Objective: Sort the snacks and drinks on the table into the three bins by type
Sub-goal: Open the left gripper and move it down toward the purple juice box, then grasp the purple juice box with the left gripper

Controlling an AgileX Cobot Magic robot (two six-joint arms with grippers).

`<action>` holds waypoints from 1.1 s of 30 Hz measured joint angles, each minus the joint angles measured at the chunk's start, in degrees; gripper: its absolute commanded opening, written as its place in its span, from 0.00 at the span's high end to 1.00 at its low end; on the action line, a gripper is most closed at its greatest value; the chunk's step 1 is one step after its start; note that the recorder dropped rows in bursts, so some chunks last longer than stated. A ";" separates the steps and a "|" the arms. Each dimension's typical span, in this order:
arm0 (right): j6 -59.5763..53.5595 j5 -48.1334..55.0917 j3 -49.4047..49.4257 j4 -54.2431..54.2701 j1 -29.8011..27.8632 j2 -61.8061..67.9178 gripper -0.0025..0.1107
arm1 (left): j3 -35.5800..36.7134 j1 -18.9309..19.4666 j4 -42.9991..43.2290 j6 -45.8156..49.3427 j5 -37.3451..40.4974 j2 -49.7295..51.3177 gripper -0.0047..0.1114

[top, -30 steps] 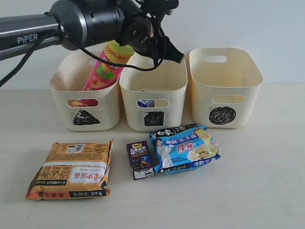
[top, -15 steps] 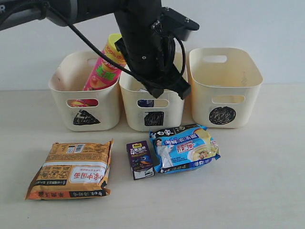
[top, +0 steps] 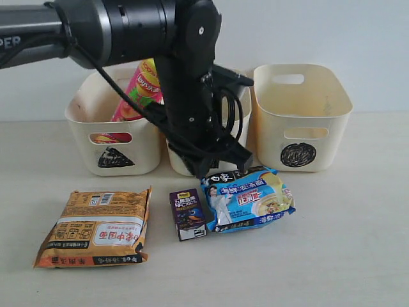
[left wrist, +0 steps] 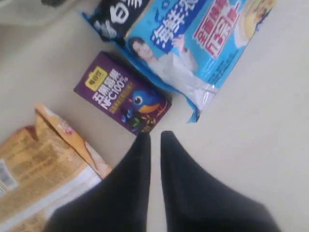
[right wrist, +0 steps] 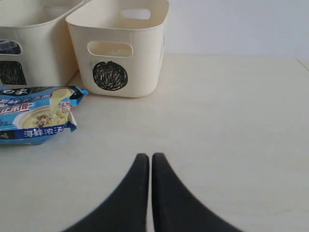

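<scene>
The pink chip can (top: 142, 89) with its yellow lid leans in the triangle bin (top: 115, 157). On the table in front lie the orange-brown noodle packet (top: 96, 227), the purple-white drink pouch (top: 188, 214) and the blue noodle packet (top: 249, 198). My left gripper (top: 241, 160) hangs in front of the square bin (top: 177, 160), well above the blue packet's far edge. Its fingers are shut and hold nothing (left wrist: 154, 134); the pouch (left wrist: 120, 99) lies well below the tips. My right gripper (right wrist: 150, 155) is shut over bare table. The chip can is partly hidden.
The circle bin (top: 300, 153) stands at the right, a little behind the blue packet (right wrist: 38, 113). My left arm (top: 185, 77) hides most of the square bin and its mark. Bare table (right wrist: 231, 121) stretches to the right of the circle bin (right wrist: 120, 48).
My left arm has swung down from above the bins to the front of the square bin, with its shut gripper now well above the blue packet and the pouch. The items have not moved.
</scene>
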 measured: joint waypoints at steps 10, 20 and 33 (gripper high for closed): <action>0.00 0.00 0.00 0.00 0.00 0.00 0.98 | 8.35 0.88 2.31 -17.03 -8.33 0.00 0.92; 0.00 0.00 0.00 0.00 0.00 0.00 0.98 | 8.95 1.25 8.71 -30.22 -10.74 0.00 0.62; 0.00 0.00 0.00 0.00 0.00 0.00 0.98 | 8.95 1.32 8.48 -30.74 -11.85 2.15 0.32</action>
